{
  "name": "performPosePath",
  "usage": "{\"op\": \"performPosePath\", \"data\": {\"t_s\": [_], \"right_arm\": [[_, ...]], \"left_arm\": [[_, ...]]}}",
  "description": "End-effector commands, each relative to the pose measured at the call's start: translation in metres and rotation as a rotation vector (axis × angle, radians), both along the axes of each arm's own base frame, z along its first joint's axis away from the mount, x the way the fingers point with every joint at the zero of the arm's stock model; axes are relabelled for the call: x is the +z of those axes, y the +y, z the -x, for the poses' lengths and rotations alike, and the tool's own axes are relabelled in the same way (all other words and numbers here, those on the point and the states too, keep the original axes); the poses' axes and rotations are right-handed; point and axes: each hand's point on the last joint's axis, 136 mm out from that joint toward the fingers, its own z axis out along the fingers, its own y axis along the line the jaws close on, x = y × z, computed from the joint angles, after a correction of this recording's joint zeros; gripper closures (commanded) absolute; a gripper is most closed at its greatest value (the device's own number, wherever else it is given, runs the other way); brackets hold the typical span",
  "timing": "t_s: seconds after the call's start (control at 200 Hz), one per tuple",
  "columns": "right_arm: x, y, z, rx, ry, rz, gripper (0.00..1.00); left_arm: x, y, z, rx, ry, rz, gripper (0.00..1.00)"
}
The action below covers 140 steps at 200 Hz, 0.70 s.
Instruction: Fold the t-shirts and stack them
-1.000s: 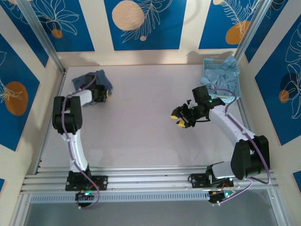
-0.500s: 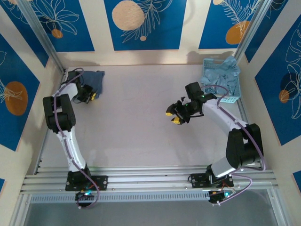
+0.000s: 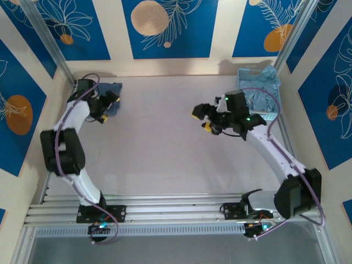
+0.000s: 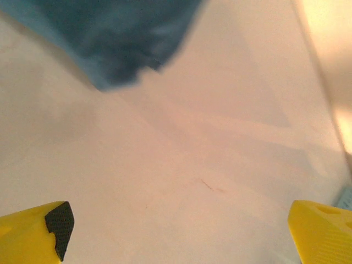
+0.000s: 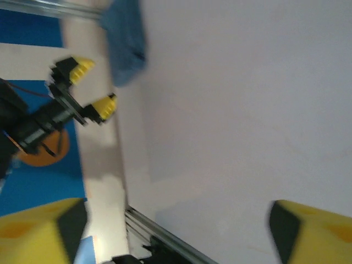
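Note:
A folded dark slate-blue t-shirt lies in the table's far left corner; its edge shows at the top of the left wrist view and far off in the right wrist view. My left gripper hovers just in front of it, open, with only bare table between its yellow fingers. Paler blue t-shirts are heaped in the light blue basket at the far right. My right gripper hangs open over the table's middle right, holding nothing, and faces the left gripper.
The white table is walled by blue and cream panels on three sides. Metal rails run along the near edge by both arm bases. The right arm's forearm passes close in front of the basket.
The left gripper carried the dark t-shirt toward the far left corner, then opened and let it go. The right gripper opened wide and swung slightly toward the back.

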Motion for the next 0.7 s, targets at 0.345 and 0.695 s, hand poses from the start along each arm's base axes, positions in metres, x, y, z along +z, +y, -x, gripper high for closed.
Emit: {"op": "performPosePath", "data": {"t_s": [0.345, 0.695], "right_arm": [[0.017, -0.098, -0.003, -0.301, -0.071, 0.359, 0.01], [-0.077, -0.174, -0.016, -0.366, -0.384, 0.846, 0.01]], "left_arm": [[0.066, 0.042, 0.137, 0.149, -0.099, -0.552, 0.0], [-0.018, 0.045, 0.176, -0.169, -0.459, -0.959, 0.0]]}}
